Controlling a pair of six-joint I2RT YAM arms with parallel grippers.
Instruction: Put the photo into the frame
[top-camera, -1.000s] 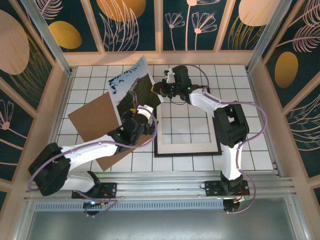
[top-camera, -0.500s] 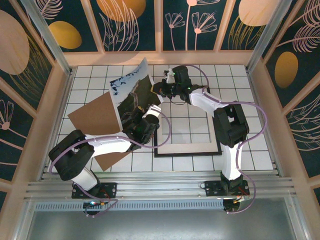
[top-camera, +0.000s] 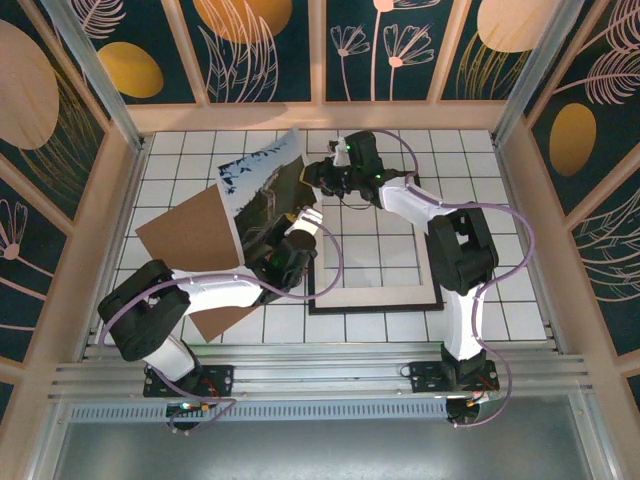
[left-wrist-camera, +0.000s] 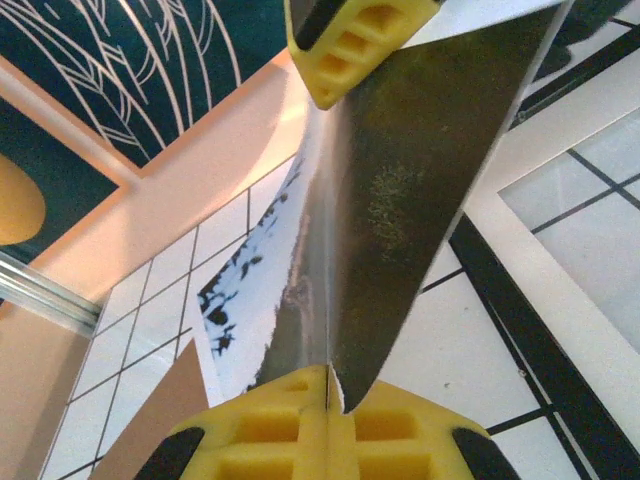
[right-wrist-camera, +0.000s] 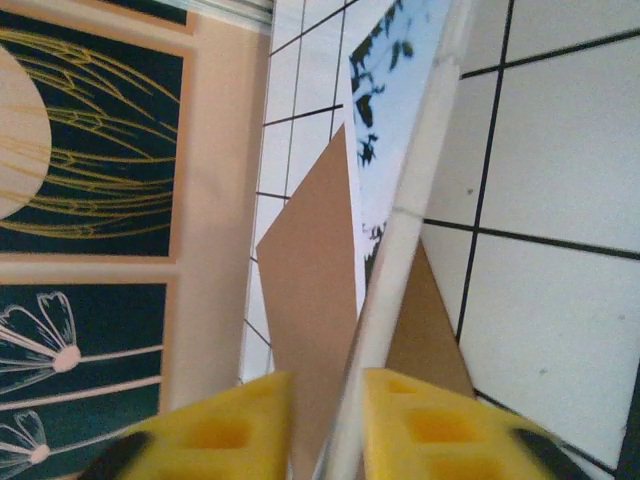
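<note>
The photo (top-camera: 265, 180) stands raised off the table at the back left, bent along its middle. My left gripper (top-camera: 302, 216) is shut on its lower edge; in the left wrist view the yellow pads (left-wrist-camera: 250, 435) meet with the print (left-wrist-camera: 410, 170) pinched between them. My right gripper (top-camera: 319, 180) sits at the photo's right edge with its jaws parted. The photo's white edge (right-wrist-camera: 400, 230) runs between the fingers, lying against the right pad (right-wrist-camera: 430, 425) and clear of the left one. The frame (top-camera: 375, 308), black-rimmed, lies flat at centre with a white mat (top-camera: 375, 295) in it.
A brown backing board (top-camera: 190, 235) lies on the tiles left of the frame, partly under my left arm. Wooden walls (top-camera: 110, 200) close in the tiled table on three sides. The frame's black rim (left-wrist-camera: 520, 310) runs just right of the held photo.
My left gripper has closed on the photo's lower edge. My right gripper's jaws have parted off the photo. The photo has tipped slightly.
</note>
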